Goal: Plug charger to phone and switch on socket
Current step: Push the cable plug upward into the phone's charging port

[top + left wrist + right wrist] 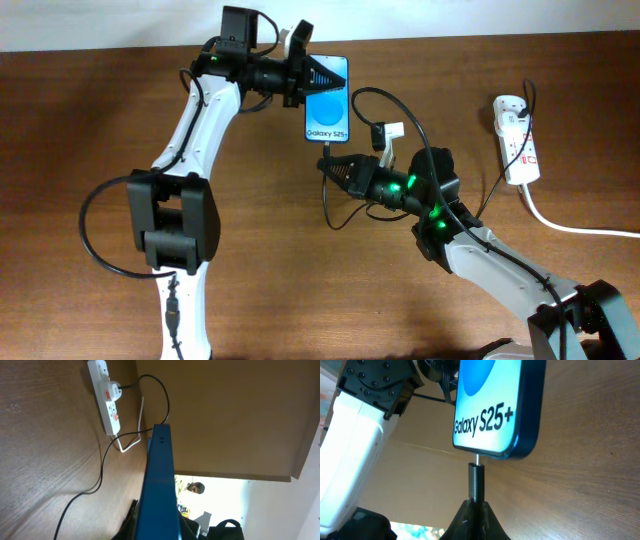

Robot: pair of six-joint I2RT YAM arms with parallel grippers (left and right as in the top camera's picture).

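Tip at port, unseated.
Right pincer (pixel 474 507) pinches thin black charger connector (pixel 477 480) just near of bottom edge of slim blue-screened smartphone (pixel 328 105), on its long axis; left pincer (pixel 310 70) grips it.

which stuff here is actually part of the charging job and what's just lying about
Part of the job: phone, held in the left claw; charger, its tip in the right claw; socket.
Just there: wooden table; thick white cord running off the socket.
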